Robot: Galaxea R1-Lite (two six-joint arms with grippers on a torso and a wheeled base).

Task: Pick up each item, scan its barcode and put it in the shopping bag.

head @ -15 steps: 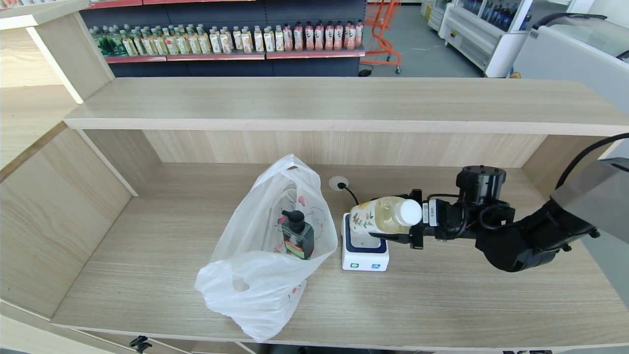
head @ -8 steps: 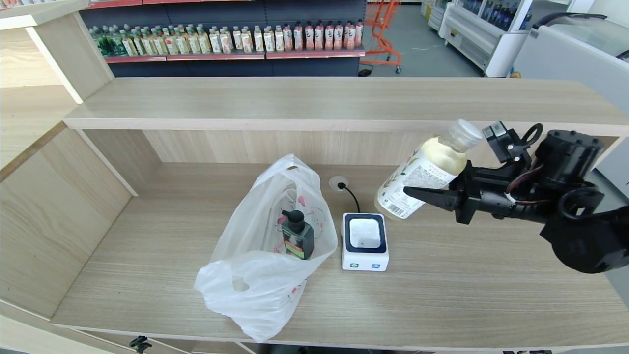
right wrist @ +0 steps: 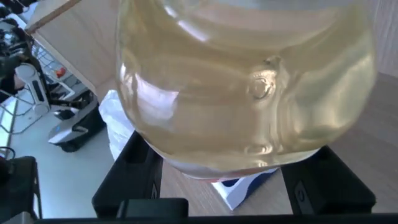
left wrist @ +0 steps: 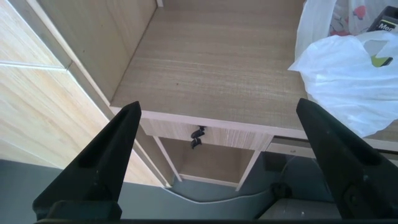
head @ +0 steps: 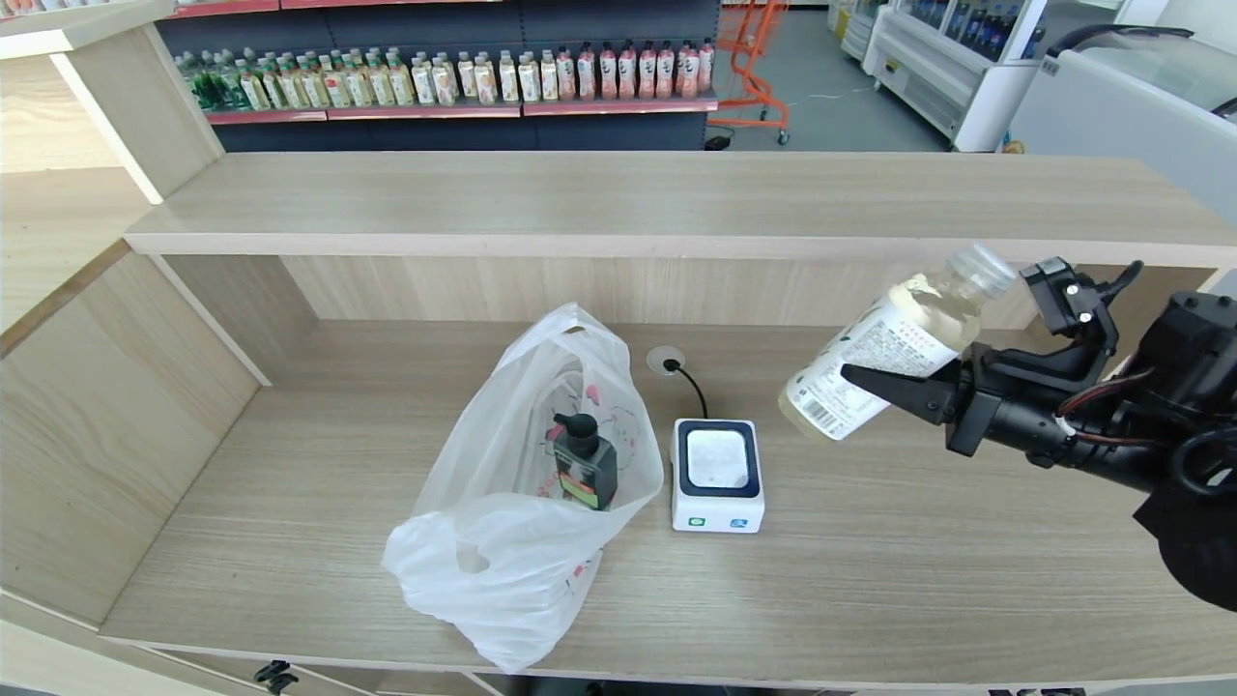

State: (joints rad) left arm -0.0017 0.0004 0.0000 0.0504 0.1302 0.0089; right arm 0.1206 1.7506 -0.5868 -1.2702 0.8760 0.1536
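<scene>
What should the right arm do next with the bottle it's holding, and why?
Probably carry the bottle left toward the shopping bag. The right gripper holds it tilted in the air, right of the scanner; a second ago it lay over the scanner, so the scan looks done. The bag's mouth stands open.

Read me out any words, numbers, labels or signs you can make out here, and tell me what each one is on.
No text here is legible.
On the drink bottle: label print and a barcode near its base, too small to read.
On the dark pump bottle in the shopping bag: a coloured label, blurred.
On the scanner: two small front badges, unreadable.
On the shelf bottles: labels too far off.
</scene>
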